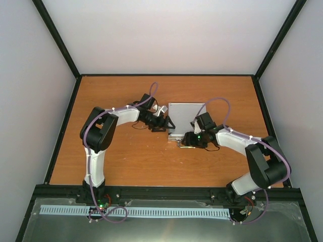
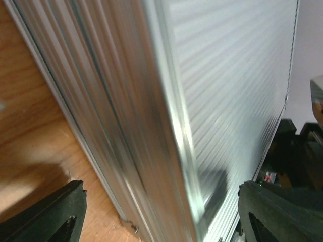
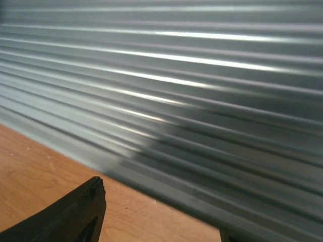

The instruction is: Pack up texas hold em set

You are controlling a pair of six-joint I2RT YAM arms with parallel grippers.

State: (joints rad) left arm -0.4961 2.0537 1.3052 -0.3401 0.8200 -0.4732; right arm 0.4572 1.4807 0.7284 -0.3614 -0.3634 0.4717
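Wooden tabletop point(image 1: 126, 161): closed silver case point(image 1: 185, 117); left gripper point(image 1: 167, 123) spread astride its left edge; right gripper point(image 1: 185, 141) spread at its near wall.

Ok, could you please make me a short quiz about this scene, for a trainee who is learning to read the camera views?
1. True or false: the silver case lies on the table with its lid shut.
2. In the top view, the left claw is at the case's: A) left edge B) far edge C) right edge
3. In the left wrist view, what sits between the claw's fingers?
Key: 1 true; 2 A; 3 a corner of the case.
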